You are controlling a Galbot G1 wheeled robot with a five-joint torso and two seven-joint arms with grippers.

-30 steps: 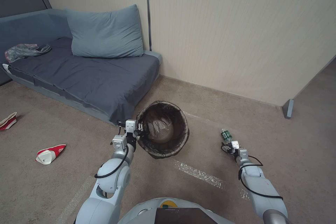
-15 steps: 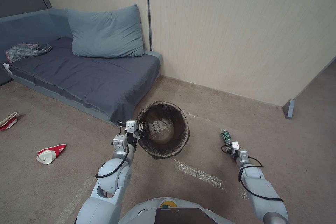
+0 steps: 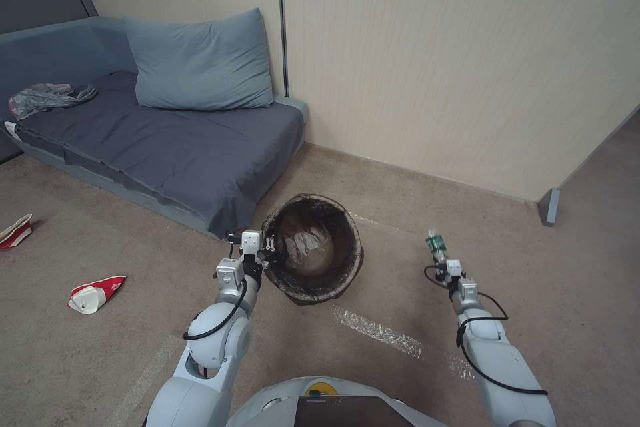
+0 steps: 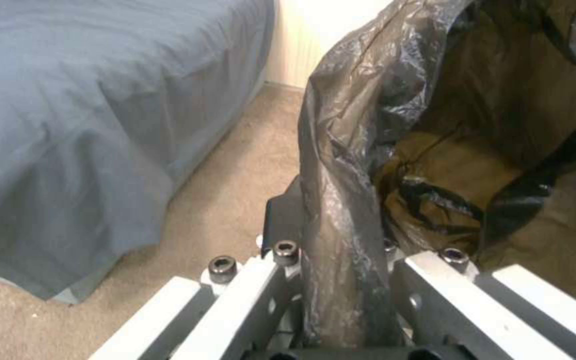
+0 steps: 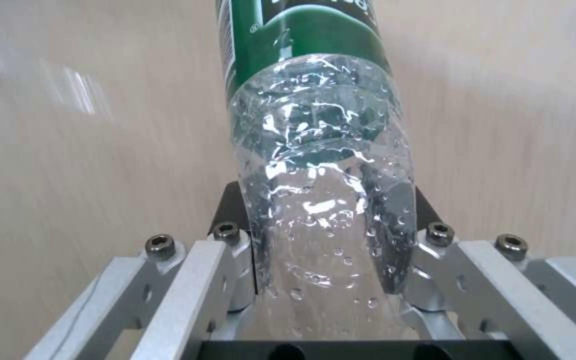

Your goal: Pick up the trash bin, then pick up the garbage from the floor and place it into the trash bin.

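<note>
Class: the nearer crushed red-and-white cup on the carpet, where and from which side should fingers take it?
Grip the cup across its flattened red body, coming from above: it lies flat on the carpet, so the sides offer little, and its white mouth end looks wider.

Open carpet [image 3: 400,293] lies between the trash bin [image 3: 313,248] and the right gripper [image 3: 441,265], which is clamped on the green bottle [image 3: 435,245]; nothing stands in that lane running toward 9 o'clock from the bottle. The bin's mouth faces up, unobstructed. At the bin's 9 o'clock rim sits the left gripper [image 3: 268,245], closed on the liner, so that side is blocked. The sofa [image 3: 167,147] crowds the bin from 10 o'clock, its hanging cover near the rim. The wall [image 3: 433,67] closes off 12 o'clock, beyond a band of bare floor.
</note>
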